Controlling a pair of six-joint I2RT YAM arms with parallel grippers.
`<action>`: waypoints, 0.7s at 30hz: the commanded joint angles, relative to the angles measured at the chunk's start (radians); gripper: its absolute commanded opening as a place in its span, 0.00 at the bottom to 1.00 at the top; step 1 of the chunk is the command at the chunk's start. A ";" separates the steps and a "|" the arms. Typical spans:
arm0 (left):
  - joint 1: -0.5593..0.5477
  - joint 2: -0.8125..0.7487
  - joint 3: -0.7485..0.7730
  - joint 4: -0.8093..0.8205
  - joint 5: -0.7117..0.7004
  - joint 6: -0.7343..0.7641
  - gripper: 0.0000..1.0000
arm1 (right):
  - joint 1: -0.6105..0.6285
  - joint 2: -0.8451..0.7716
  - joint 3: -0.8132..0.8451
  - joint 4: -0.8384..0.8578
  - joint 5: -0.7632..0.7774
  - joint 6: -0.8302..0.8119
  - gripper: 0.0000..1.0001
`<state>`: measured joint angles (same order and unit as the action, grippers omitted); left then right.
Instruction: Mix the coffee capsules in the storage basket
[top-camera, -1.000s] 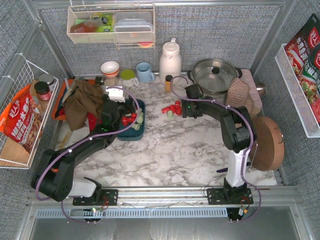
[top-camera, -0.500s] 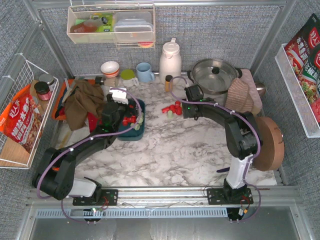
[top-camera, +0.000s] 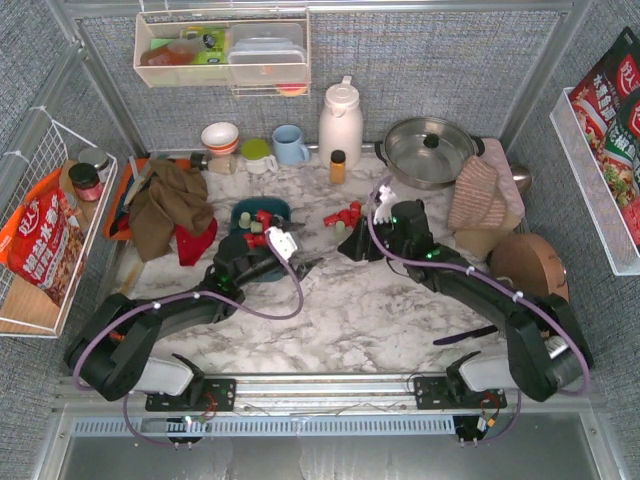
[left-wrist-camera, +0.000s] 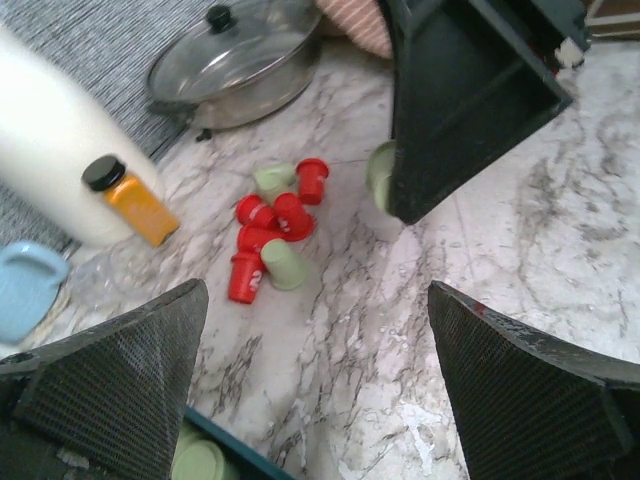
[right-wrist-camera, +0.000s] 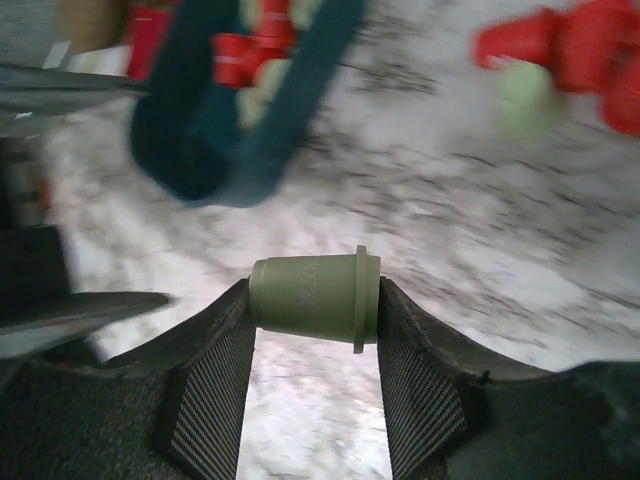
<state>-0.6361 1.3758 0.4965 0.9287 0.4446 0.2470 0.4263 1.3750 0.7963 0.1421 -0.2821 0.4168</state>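
The dark teal storage basket (top-camera: 243, 213) sits left of centre, partly under my left arm, with red and green coffee capsules (top-camera: 262, 226) in it. A loose pile of red and green capsules (top-camera: 345, 214) lies on the marble between the basket and the pot. My right gripper (right-wrist-camera: 315, 312) is shut on a pale green capsule (right-wrist-camera: 308, 294) held sideways above the marble, right of the basket (right-wrist-camera: 240, 120). My left gripper (left-wrist-camera: 320, 400) is wide open and empty at the basket's near right corner (left-wrist-camera: 235, 450), facing the pile (left-wrist-camera: 272, 232).
A white thermos (top-camera: 340, 120), an amber bottle (top-camera: 337, 165) and a lidded pot (top-camera: 430, 150) stand along the back. A blue mug (top-camera: 290, 145) and bowls stand at the back left. Brown cloth (top-camera: 165, 205) covers an orange tray. A striped cloth (top-camera: 480, 195) lies at the right.
My left gripper has moved from above the basket toward the near right. My right gripper closed on a green capsule at the pile and moved nearer and toward the basket.
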 joint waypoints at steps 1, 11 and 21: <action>-0.020 0.015 -0.022 0.114 0.158 0.103 0.99 | 0.054 -0.075 -0.047 0.243 -0.192 0.066 0.32; -0.070 0.005 -0.078 0.215 0.174 0.167 0.98 | 0.126 -0.107 -0.058 0.274 -0.239 0.072 0.33; -0.090 -0.019 -0.105 0.286 0.135 0.201 0.66 | 0.152 -0.087 -0.047 0.289 -0.247 0.075 0.33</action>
<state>-0.7235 1.3659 0.3923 1.1477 0.5838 0.4240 0.5705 1.2831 0.7391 0.3786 -0.5129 0.4862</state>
